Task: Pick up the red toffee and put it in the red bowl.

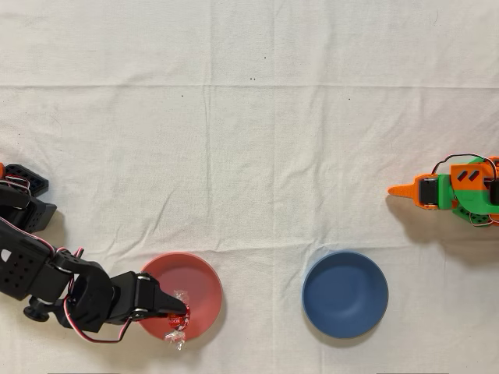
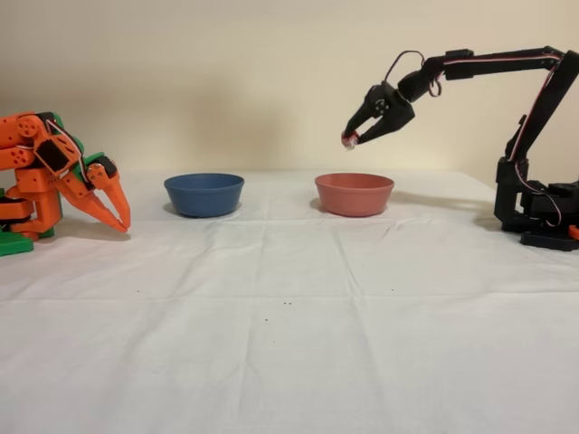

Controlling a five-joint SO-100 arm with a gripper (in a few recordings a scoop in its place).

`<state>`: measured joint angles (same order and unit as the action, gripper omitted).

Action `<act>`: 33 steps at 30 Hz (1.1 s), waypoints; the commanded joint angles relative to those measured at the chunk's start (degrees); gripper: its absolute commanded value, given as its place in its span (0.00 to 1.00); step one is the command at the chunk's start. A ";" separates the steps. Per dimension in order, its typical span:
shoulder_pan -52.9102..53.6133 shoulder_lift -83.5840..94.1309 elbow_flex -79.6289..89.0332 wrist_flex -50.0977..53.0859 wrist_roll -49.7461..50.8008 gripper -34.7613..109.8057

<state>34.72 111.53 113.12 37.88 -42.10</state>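
over the white-clothed counter [image 2: 289, 325] we see our claw [image 2: 351, 138] clenched on the red toffee [image 2: 347, 140], the red bowl [image 2: 354, 193] directly below it, the blue bowl [image 2: 204, 193] well apart.

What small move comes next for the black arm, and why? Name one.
Probably open the claw and let go. It is shut on the red toffee, held in the air above the red bowl; from overhead the toffee sits inside the bowl's rim, near its lower edge. A small nudge toward the centre first might be safer.
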 commanded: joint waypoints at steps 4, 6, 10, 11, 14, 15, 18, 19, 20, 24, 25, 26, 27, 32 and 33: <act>1.23 1.67 2.29 -2.64 -0.79 0.28; 1.23 1.67 2.55 -2.90 -0.79 0.28; 1.23 1.32 2.64 -3.08 -0.79 0.27; 1.23 1.32 2.64 -3.16 -0.79 0.27; 1.23 0.88 2.72 -3.69 -0.70 0.27; 1.23 0.70 2.81 -3.96 -0.70 0.28; 1.23 0.35 3.16 -4.66 -0.79 0.28; 1.23 0.18 3.16 -4.75 -0.79 0.28; 1.23 0.09 3.16 -4.83 -0.70 0.28; 1.23 -0.18 3.25 -4.48 0.09 0.35; 1.32 -0.18 3.34 -4.48 0.26 0.37; 1.32 -0.26 3.34 -4.57 0.44 0.38; 1.41 -0.35 3.25 -4.57 0.62 0.39; 1.41 -1.05 2.99 -4.92 0.79 0.44; 1.41 -1.23 2.99 -5.01 0.79 0.44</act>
<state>36.04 109.42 116.98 33.84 -41.31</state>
